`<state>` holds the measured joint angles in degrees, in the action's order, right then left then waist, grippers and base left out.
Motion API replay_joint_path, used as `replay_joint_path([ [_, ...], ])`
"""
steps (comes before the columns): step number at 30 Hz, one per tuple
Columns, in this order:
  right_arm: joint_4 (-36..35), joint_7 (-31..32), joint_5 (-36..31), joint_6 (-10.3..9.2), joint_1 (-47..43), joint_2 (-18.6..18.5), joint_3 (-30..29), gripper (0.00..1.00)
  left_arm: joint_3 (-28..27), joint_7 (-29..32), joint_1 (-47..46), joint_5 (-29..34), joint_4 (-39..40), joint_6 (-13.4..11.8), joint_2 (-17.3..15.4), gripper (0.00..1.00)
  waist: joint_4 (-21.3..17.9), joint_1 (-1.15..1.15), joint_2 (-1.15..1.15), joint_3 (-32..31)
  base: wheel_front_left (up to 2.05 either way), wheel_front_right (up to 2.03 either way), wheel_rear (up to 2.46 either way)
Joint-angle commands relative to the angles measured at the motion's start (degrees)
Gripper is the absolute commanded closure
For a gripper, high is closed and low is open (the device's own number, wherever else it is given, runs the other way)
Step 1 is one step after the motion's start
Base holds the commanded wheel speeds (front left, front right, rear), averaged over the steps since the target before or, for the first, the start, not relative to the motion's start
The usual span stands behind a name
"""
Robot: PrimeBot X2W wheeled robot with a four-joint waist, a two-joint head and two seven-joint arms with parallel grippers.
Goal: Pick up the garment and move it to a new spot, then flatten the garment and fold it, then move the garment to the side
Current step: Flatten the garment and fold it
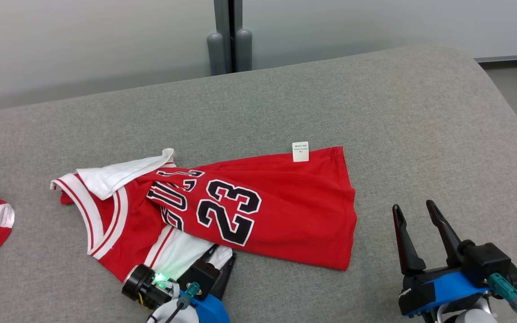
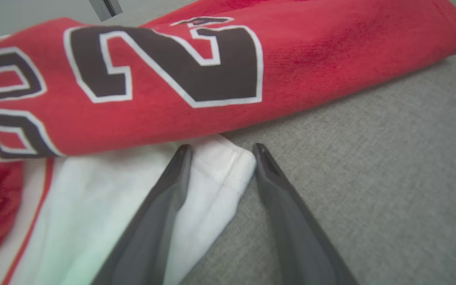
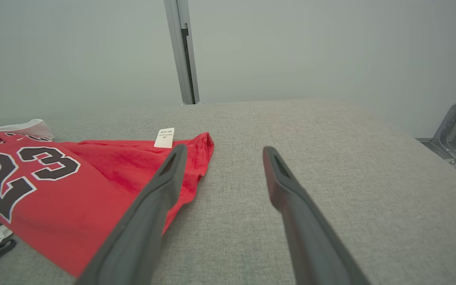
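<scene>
Red jersey [image 1: 281,202] lies on our grey cushion [image 1: 375,98], long axis left-right, collar left, hem right. Our left gripper [image 2: 220,152] spread, straddling its white corner [image 2: 228,170]. Our right gripper [image 1: 415,213] wide, above cushion beside hem.

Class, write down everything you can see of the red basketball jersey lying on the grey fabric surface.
The red jersey looks like soft knit, with a black, white-edged number 23, white-and-red striped trim at its openings and a small white label at the far hem. It lies crumpled and partly folded over itself on the grey fabric surface, its white sleeves showing. One white corner sits between the open left gripper's fingers.
</scene>
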<state>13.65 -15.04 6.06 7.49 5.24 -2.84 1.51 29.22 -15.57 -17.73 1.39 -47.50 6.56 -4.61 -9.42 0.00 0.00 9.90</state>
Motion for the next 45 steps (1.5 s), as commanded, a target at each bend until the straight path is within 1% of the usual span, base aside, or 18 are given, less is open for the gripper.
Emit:
replay_joint_path([
  [1, -0.02, -0.21, -0.04, 0.01, -0.11, -0.08, -0.37, 0.00, -0.48, 0.73, -0.26, -0.69, -1.02, -0.57, -0.45, 1.00, 0.30, 0.00, 0.00, -0.23, 0.00, 0.00, 0.00],
  [4, 0.20, -0.21, 0.15, 0.01, -0.60, -0.07, -0.55, 0.00, -1.40, 0.48, 0.22, -2.07, 1.27, -1.08, -0.12, 1.00, 1.19, 0.00, 0.00, -0.95, 0.00, 0.00, 0.00],
  [8, 0.47, -0.21, 0.20, 0.01, -1.42, -0.07, -0.66, 0.00, -2.47, 0.41, 2.62, -3.61, 7.02, -1.64, -0.54, 1.00, 3.01, 0.00, 0.00, -2.37, 0.00, 0.00, 0.00],
  [13, 0.73, -0.21, 0.25, 0.01, -2.54, -0.08, -0.94, 0.00, -3.61, 0.42, 7.85, -4.36, 16.02, -2.43, -2.96, 1.00, 5.82, 0.00, 0.00, -4.24, 0.00, 0.00, 0.00],
  [18, 0.90, -0.21, -0.01, 0.01, -3.71, -0.08, -1.55, 0.00, -4.00, 0.42, 14.03, -4.37, 22.11, -3.29, -6.02, 1.00, 8.75, 0.00, 0.00, -5.60, 0.00, 0.00, 0.00],
  [19, 0.85, -0.21, -0.05, 0.01, -3.93, -0.08, -1.78, 0.00, -3.66, 0.42, 14.98, -3.75, 22.84, -3.46, -6.89, 1.00, 9.42, 0.00, 0.00, -5.81, 0.00, 0.00, 0.00],
  [25, 1.04, -0.21, -0.37, 0.01, -4.81, -0.08, -2.19, 0.00, -5.23, 0.42, 20.68, -5.08, 25.43, -4.50, -9.99, 1.00, 12.32, 0.00, 0.00, -6.44, 0.00, 0.00, 0.00],
  [30, 1.34, -0.21, -0.43, 0.01, -5.15, -0.08, -2.46, 0.00, -7.66, 0.42, 23.76, -6.20, 25.85, -6.46, -12.44, 1.00, 13.61, 0.00, 0.00, -6.65, 0.00, 0.00, 0.00],
  [33, 1.59, -0.21, -0.52, 0.01, -5.28, -0.08, -2.60, 0.00, -8.93, 0.42, 25.17, -6.89, 26.07, -7.35, -13.36, 1.00, 14.01, 0.00, 0.00, -6.77, 0.00, 0.00, 0.00],
  [35, 1.76, -0.21, -0.61, 0.01, -5.33, -0.08, -2.63, 0.00, -9.83, 0.41, 25.92, -8.27, 26.24, -7.23, -13.29, 1.00, 14.17, 0.00, 0.00, -6.87, 0.00, 0.00, 0.00],
  [36, 1.84, -0.21, -0.63, 0.01, -5.35, -0.08, -2.63, 0.00, -9.84, 0.42, 26.28, -8.57, 26.21, -6.55, -13.44, 1.00, 14.20, 0.00, 0.00, -6.91, 0.00, 0.00, 0.00],
  [37, 1.94, -0.21, -0.65, 0.01, -5.38, -0.08, -2.61, 0.00, -9.91, 0.42, 26.38, -8.72, 26.57, -6.37, -13.54, 0.61, 14.24, 0.00, 0.00, -7.00, 0.00, 0.00, 0.00],
  [38, 2.04, -0.21, -0.66, 0.01, -5.42, -0.08, -2.58, 0.00, -10.17, 0.41, 26.49, -9.13, 27.29, -6.00, -13.36, 0.00, 14.24, 0.00, 0.00, -7.08, 0.00, 0.00, 0.00],
  [45, 2.64, -0.21, -0.88, 0.01, -4.93, -0.08, -2.47, 0.00, -13.35, 0.42, 26.96, -10.38, 35.34, -4.82, -10.26, 0.00, 13.57, 0.00, 0.00, -7.41, 0.00, 0.00, 0.00],
])
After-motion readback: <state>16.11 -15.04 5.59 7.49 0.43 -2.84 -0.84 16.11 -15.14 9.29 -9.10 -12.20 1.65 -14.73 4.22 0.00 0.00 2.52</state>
